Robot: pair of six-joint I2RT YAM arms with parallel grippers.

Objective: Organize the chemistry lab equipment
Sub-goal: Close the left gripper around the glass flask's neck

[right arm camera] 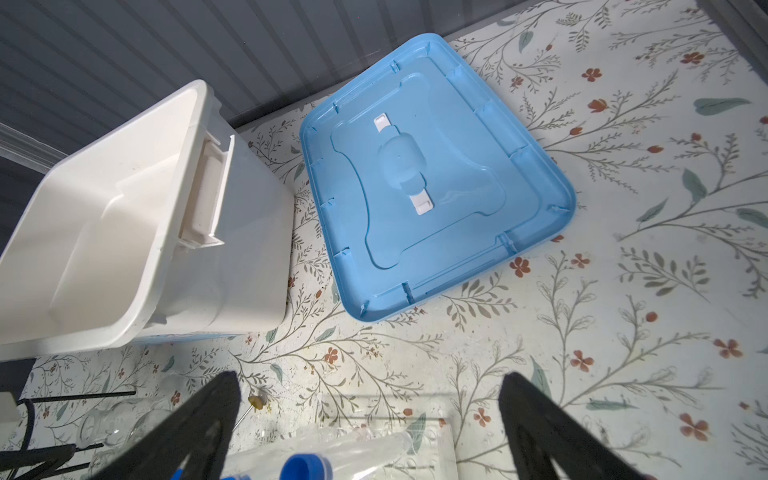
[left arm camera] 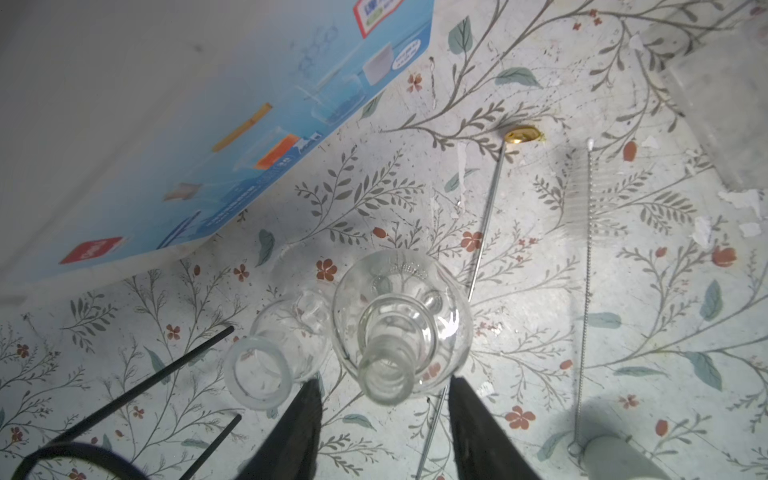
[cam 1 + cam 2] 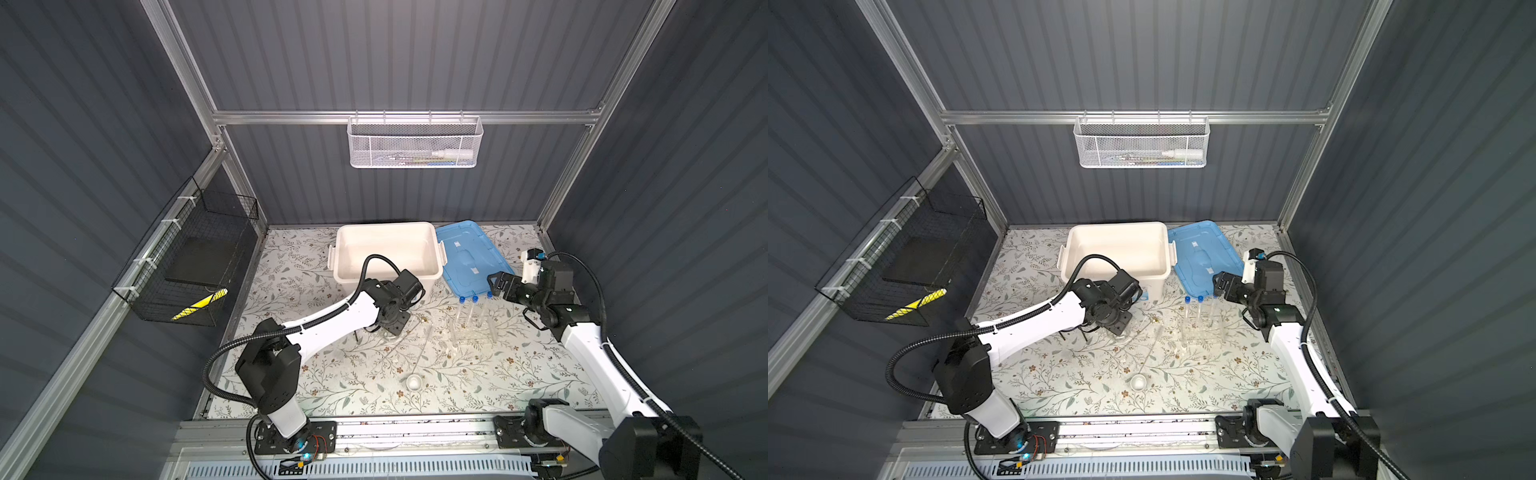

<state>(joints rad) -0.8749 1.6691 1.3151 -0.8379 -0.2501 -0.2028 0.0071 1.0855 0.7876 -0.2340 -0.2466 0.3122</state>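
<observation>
In the left wrist view a clear round flask (image 2: 401, 316) stands upright on the floral mat between the fingers of my left gripper (image 2: 384, 382). The jaws are half apart, and a gap shows beside the flask's neck. A smaller clear flask (image 2: 270, 357) stands right next to it, and the black wire tripod (image 2: 124, 395) is beyond that. Blue-capped test tubes (image 3: 475, 298) stand in the clear rack (image 3: 473, 332). My right gripper (image 3: 496, 282) hovers wide open just behind them, holding nothing. A small white dish (image 3: 414, 381) sits near the front.
The open white box (image 3: 386, 225) stands at the back, its blue lid (image 3: 469, 257) flat beside it. A thin metal spatula (image 2: 486, 216) and a tube brush (image 2: 588, 249) lie by the flask. A white mesh basket (image 3: 415, 143) and a black wire basket (image 3: 187, 266) hang on the walls.
</observation>
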